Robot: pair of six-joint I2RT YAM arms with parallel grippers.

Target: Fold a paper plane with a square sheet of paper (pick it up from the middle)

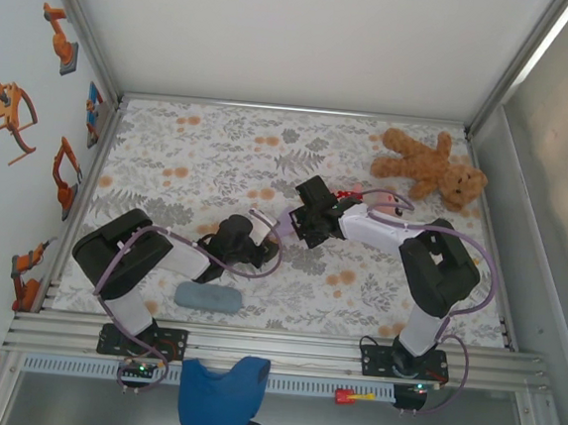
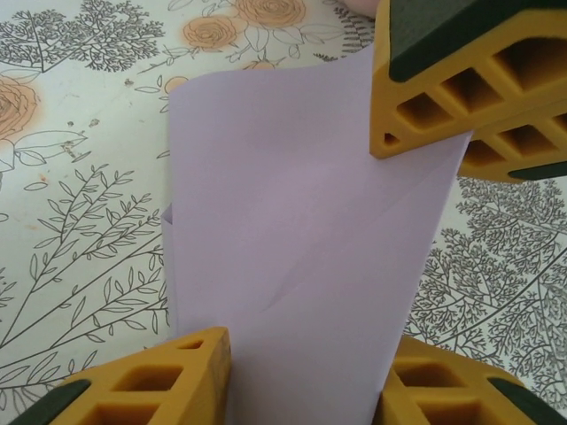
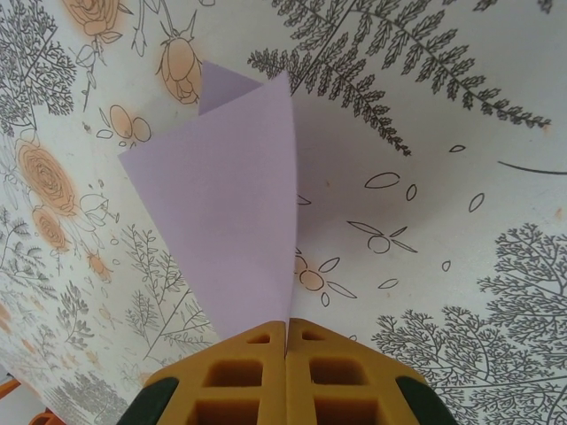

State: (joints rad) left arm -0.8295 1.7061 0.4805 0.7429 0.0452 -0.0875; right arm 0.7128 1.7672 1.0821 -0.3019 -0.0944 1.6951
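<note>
With right gripper (image 3: pixel 285 328) clamped on the thin lavender square sheet of paper (image 3: pixel 226 221), ease the half-spread left gripper (image 2: pixel 306 354) straddling it squarely together.

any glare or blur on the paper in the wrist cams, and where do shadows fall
left wrist: the lavender sheet of paper is sharp and evenly lit, no glare; right wrist: the sheet is in focus and casts a soft shadow to its right on the floral tablecloth; top external: bright, even light, no blur.
</note>
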